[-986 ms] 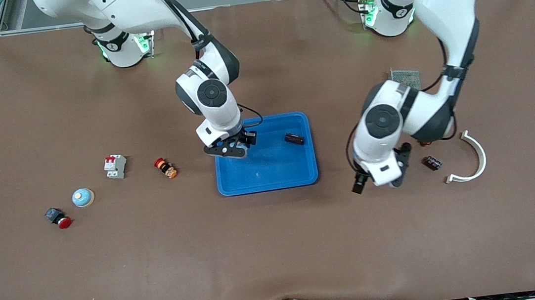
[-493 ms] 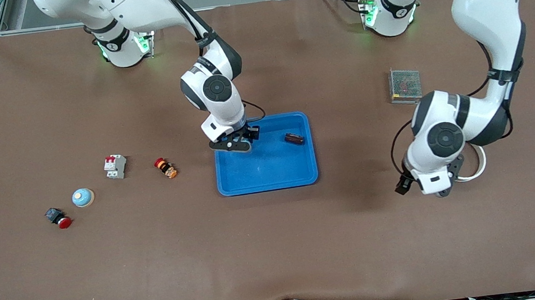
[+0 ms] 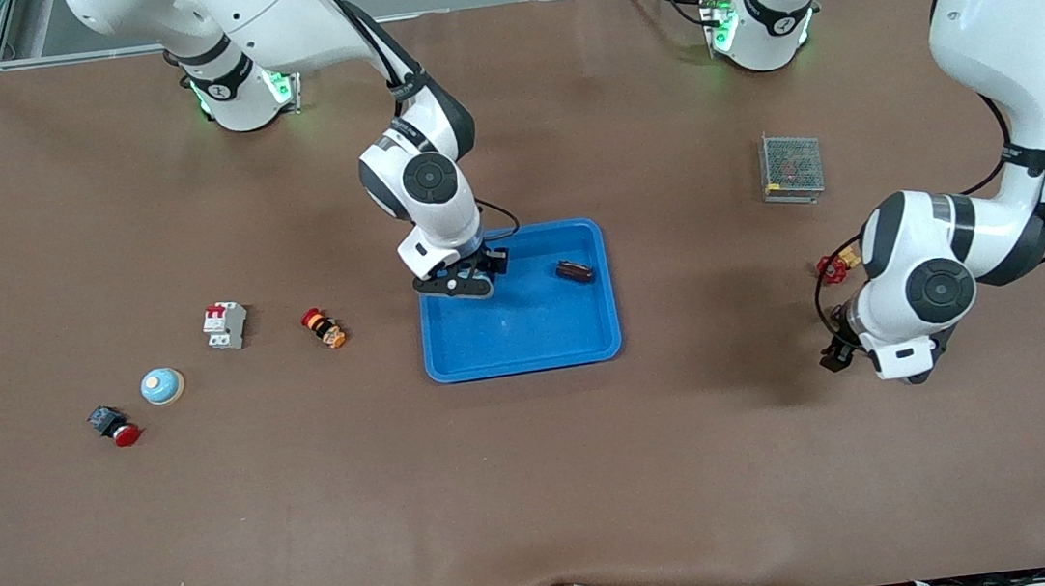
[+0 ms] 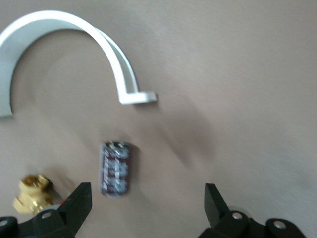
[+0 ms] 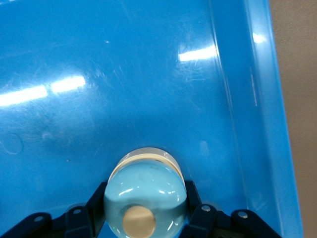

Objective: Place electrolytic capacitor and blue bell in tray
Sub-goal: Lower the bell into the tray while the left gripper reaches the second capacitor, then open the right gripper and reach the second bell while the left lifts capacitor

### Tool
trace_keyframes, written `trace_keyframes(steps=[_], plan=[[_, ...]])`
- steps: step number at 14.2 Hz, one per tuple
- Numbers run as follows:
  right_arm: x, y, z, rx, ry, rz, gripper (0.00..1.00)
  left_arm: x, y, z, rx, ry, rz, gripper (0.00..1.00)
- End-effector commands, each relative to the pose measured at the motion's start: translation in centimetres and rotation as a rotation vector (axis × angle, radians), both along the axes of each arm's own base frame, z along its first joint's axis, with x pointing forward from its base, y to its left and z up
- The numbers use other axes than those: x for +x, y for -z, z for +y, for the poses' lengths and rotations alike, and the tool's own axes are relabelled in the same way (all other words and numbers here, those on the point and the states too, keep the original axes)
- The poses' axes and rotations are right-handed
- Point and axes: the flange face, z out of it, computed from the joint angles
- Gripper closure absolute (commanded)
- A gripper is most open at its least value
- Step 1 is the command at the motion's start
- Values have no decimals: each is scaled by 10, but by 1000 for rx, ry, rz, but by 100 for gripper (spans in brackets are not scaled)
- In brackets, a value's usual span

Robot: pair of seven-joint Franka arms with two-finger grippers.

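Observation:
The bright-blue tray (image 3: 528, 346) lies mid-table. Over its corner nearest the right arm's base hangs my right gripper (image 3: 459, 285), shut on a blue bell (image 5: 146, 201) with a tan knob; the tray floor (image 5: 148, 74) shows just under it. A dark cylindrical part (image 3: 575, 271) lies in the tray. My left gripper (image 3: 915, 373) is open above the table toward the left arm's end. Below its open fingers (image 4: 79, 203) an electrolytic capacitor (image 4: 116, 168) lies on its side, off-centre and close to one finger. In the front view the left arm hides that capacitor.
A second blue bell (image 3: 162, 385), a red push button (image 3: 114, 425), a white breaker (image 3: 225, 324) and an orange-red switch (image 3: 323, 327) lie toward the right arm's end. Near the capacitor are a white curved piece (image 4: 74, 29) and a yellow connector (image 4: 32, 191). A metal mesh box (image 3: 792, 166) stands beside the left arm.
My left arm has swung away from the tray toward the left arm's end, its gripper still open. The right gripper with the bell has shifted slightly over the tray corner.

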Motion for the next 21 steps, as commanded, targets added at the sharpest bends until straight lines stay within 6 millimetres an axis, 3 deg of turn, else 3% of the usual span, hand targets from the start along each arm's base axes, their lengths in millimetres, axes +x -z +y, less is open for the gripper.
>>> trace_keyframes(steps=[1,4,6,8,11,13,16,18,21], plan=[[2,-6,3,9,16,-11,0,-8,6,13,2,22,11,2],[9,-17,5,19,21,-21,0,-15,22,22,-13,13,8,9],[15,-43,8,19,27,-15,0,-18,25,24,-16,12,11,19],[22,-81,6,-19,21,28,0,-20,27,24,-15,13,17,47],[42,-151,-25,-76,-44,110,0,-18,24,23,-14,12,11,100],[56,-193,-63,-76,-109,136,0,-15,18,14,-15,20,0,100],[67,-237,-113,-116,-232,136,0,-4,-1,-1,-36,10,-35,100],[65,-257,-128,-199,-305,112,0,5,-19,-23,-82,-20,-67,100],[83,-282,-182,-187,-397,107,0,18,-41,-56,-113,-54,-112,100]])
